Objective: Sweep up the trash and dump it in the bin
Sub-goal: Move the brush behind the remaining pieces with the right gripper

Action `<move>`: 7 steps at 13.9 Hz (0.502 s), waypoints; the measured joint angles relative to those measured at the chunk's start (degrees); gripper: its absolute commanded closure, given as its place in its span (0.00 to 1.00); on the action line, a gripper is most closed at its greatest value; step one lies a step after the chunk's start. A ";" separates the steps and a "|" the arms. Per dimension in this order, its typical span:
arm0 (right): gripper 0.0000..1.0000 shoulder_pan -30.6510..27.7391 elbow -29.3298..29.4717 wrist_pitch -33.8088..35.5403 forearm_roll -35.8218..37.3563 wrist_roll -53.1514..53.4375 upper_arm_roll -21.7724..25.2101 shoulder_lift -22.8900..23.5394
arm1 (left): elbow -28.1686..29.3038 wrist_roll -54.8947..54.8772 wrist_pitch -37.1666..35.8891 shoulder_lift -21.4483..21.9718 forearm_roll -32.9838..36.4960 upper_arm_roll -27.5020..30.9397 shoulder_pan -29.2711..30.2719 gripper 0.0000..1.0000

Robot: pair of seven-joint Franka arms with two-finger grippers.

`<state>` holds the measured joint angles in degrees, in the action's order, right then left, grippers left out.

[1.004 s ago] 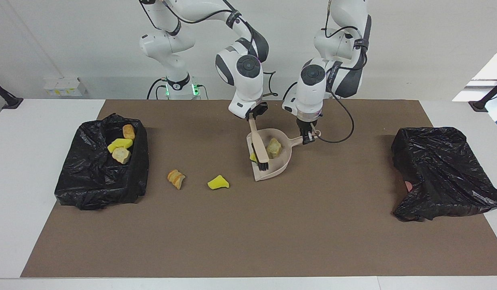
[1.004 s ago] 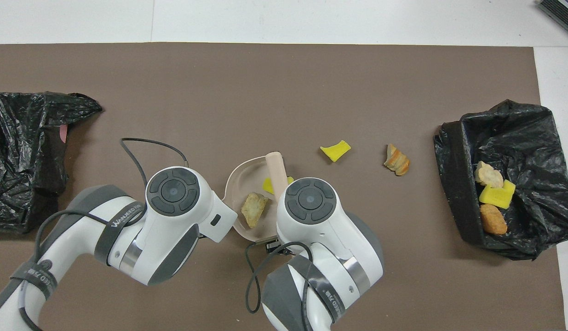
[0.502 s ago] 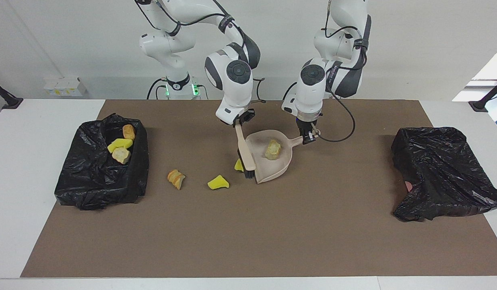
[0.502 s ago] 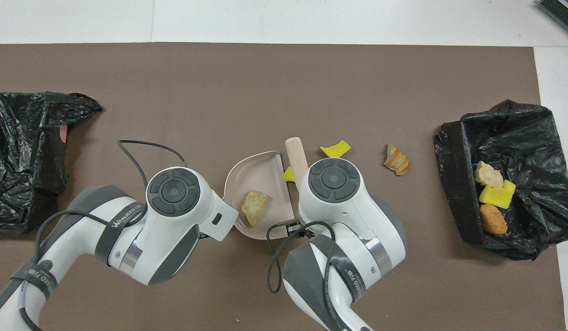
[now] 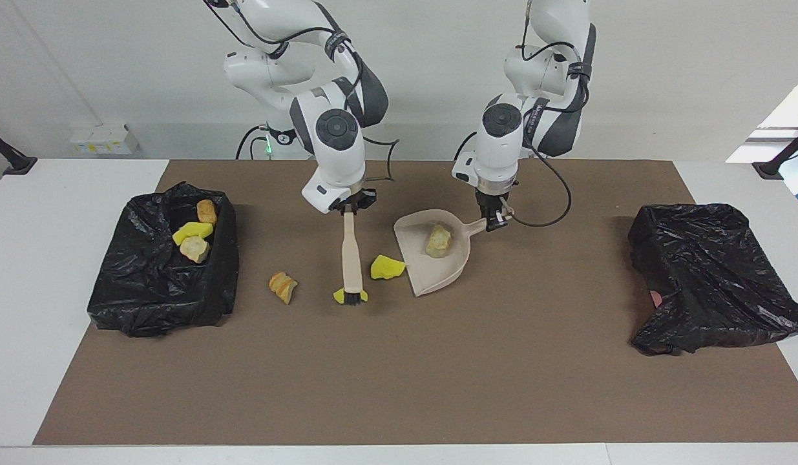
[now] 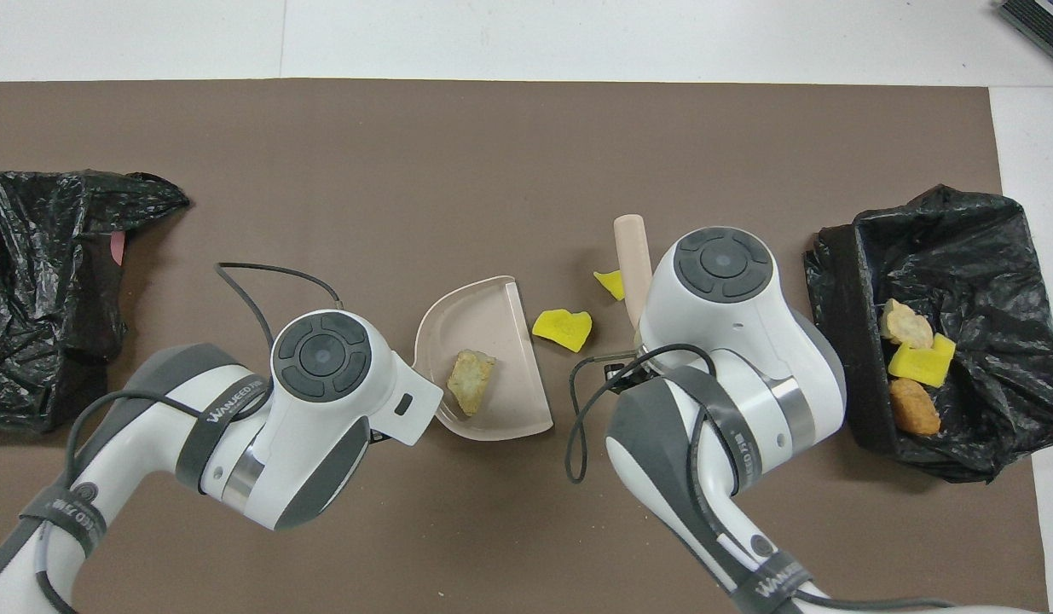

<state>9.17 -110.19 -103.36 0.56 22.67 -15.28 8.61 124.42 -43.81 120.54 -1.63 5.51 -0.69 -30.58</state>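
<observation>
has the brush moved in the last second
Yes. The brush, in the right gripper, has left the dustpan and swung toward the bin with trash in it, bristles now at a yellow piece.

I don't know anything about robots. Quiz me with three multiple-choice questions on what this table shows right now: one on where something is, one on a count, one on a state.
1. Where is the tan bread chunk?
A. in the beige plastic dustpan
B. on the bare brown mat
C. in the crumpled black bag

2. How many pieces lie in the open black-lined bin?
A. one
B. three
C. five

3. What is the right claw doing?
A. hanging open
B. gripping the beige brush
C. gripping the dustpan

Answers:
1 A: the chunk sits inside the pan's walls.
2 B: two brown pieces and one yellow one show inside.
3 B: it is clamped on the brush handle's top; the left claw holds the dustpan's handle.
</observation>
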 measured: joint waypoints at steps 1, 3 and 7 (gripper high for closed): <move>1.00 -1.34 -0.02 0.00 1.24 0.00 0.04 0.11 | 0.00 0.54 0.01 0.01 0.00 -0.02 0.00 1.00; 1.00 -4.54 -0.04 0.00 4.34 0.00 0.12 0.41 | 0.00 1.36 0.02 0.01 0.00 -0.03 0.00 1.00; 1.00 -14.04 -0.20 -0.44 8.52 -1.80 0.26 1.67 | 0.00 2.01 0.04 0.02 0.00 -0.05 -0.01 1.00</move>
<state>-4.87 -110.39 -103.80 9.08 20.88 -15.03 10.28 124.41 -41.80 120.58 -1.62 5.51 -0.74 -30.59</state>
